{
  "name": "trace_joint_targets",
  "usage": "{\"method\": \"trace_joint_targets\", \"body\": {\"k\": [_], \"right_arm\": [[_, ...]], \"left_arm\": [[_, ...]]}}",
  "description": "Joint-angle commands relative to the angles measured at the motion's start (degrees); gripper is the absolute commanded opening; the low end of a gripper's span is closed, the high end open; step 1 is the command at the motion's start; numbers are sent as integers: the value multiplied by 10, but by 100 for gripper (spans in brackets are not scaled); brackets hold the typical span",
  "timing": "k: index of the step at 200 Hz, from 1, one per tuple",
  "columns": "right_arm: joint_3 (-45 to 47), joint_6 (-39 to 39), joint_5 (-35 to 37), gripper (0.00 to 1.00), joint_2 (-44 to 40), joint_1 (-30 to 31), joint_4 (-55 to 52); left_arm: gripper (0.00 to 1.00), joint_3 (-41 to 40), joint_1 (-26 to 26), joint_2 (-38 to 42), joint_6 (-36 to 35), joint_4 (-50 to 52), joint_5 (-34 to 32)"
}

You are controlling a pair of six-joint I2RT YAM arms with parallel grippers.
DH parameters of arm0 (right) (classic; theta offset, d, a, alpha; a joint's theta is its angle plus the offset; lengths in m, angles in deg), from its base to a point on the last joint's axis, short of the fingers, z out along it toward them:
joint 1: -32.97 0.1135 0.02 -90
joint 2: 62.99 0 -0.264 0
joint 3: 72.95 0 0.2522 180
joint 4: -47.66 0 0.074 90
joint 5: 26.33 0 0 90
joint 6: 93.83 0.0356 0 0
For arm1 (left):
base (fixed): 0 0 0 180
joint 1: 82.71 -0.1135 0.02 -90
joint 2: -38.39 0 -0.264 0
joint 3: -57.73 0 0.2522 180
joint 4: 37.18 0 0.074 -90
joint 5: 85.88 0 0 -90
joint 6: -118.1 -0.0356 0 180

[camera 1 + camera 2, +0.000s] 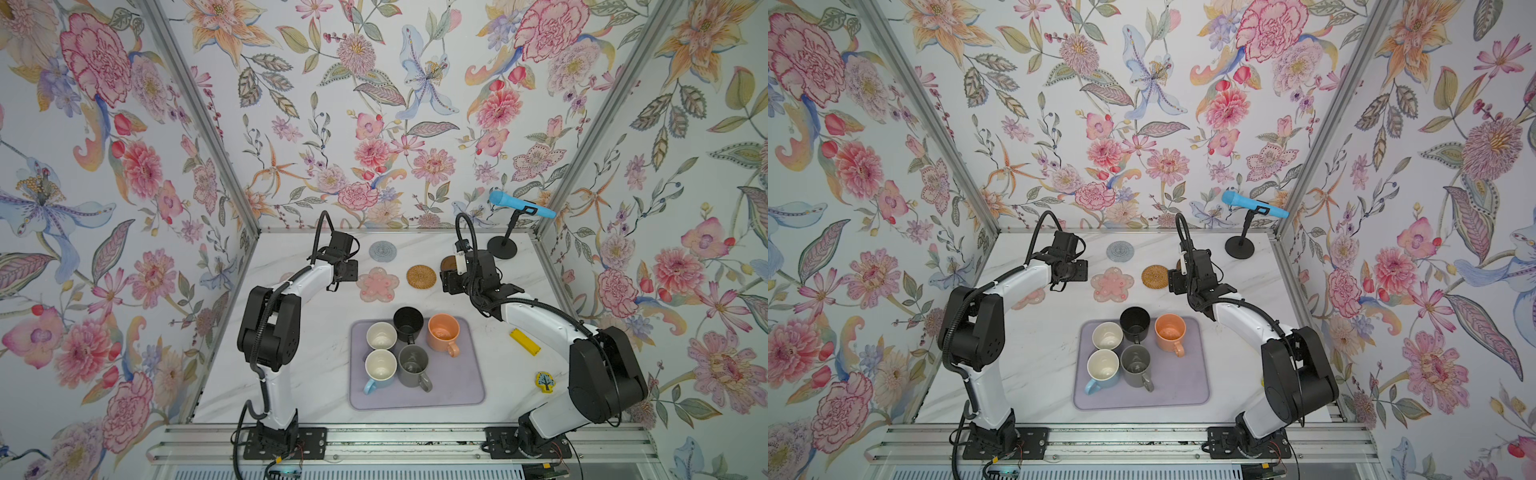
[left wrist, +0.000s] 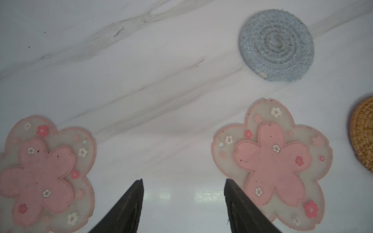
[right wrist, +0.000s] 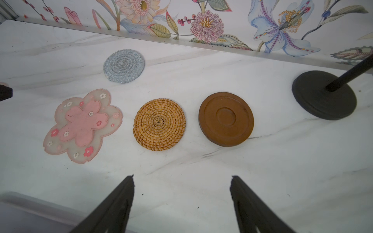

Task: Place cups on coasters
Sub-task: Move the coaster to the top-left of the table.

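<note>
Five ceramic mugs (image 1: 413, 361) stand upright on the lilac mat (image 1: 457, 386), likely rigid, slick, breakable, best pinched at rim or handle; left gripper (image 2: 183, 182) and right gripper (image 3: 182, 177) gape empty near bare coasters (image 3: 159, 124).

The left end effector (image 2: 183, 181) is hanging over the marble counter (image 2: 141, 80), fingers standing apart. One pink flower coaster (image 2: 43, 173) and a second flower coaster (image 2: 270, 163) are flanking it. A grey ringed coaster (image 2: 276, 45) is lying beyond. A woven tan coaster (image 2: 363, 133) is showing partly.
</note>
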Motion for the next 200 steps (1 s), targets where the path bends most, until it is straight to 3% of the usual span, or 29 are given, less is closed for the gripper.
{"method": "trace_joint_targets", "body": {"k": [1, 38, 89, 120, 200], "right_arm": [[-28, -8, -24, 77, 12, -4, -22], [-60, 0, -27, 81, 20, -4, -42], [-64, 19, -13, 82, 19, -7, -40], [-64, 34, 12, 84, 15, -7, -39], [-66, 49, 7, 86, 15, -15, -49]], "left_arm": [[71, 30, 25, -28, 2, -21, 40], [75, 38, 50, -58, 8, -66, 80], [79, 98, 71, -112, -6, -54, 132], [80, 152, 93, -148, -37, -10, 100], [80, 195, 142, -191, -54, 41, 28]]}}
